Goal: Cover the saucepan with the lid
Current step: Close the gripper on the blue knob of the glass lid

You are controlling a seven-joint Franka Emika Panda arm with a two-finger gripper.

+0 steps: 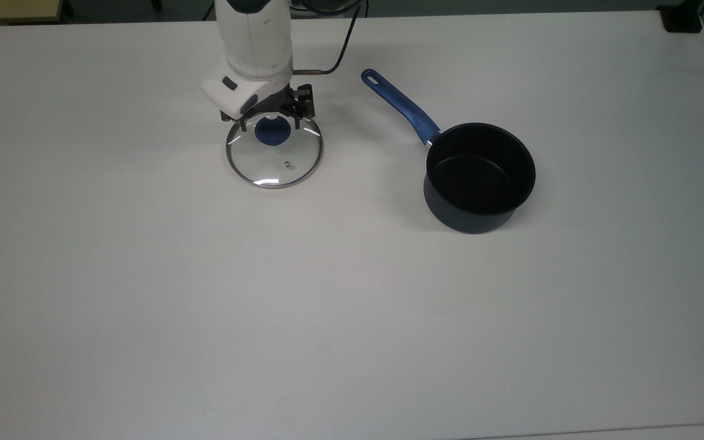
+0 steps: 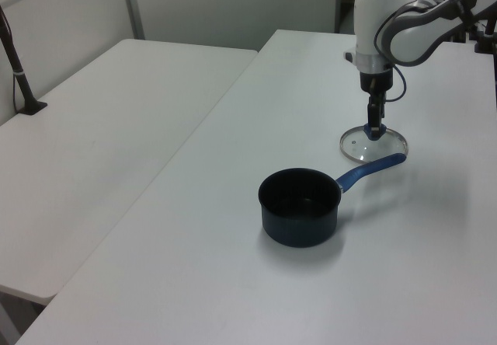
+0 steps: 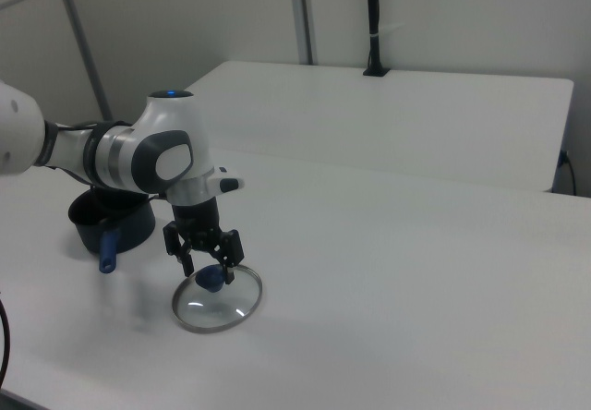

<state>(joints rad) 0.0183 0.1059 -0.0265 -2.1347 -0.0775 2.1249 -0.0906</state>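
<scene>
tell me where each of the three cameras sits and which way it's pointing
Top view: high above the table, looking down; the arm's white wrist and end effector over the lid.
Left view: beside the table, saucepan nearest, lid behind; the forearm shows.
Right view: opposite side, lid nearest, saucepan behind the arm.
Left and right views share lid, saucepan and end effector, seen from opposing sides.

1. The lid (image 1: 274,148): a round disc of clear glass with a thin metal rim, a blue knob at its centre and a small steam vent. It lies flat on the white table, knob up.
2. The saucepan (image 1: 479,177): a small dark navy pot, upright and empty, black inside. Its long blue handle points toward the top view's upper left. It stands well apart from the lid, on the top view's right.
</scene>
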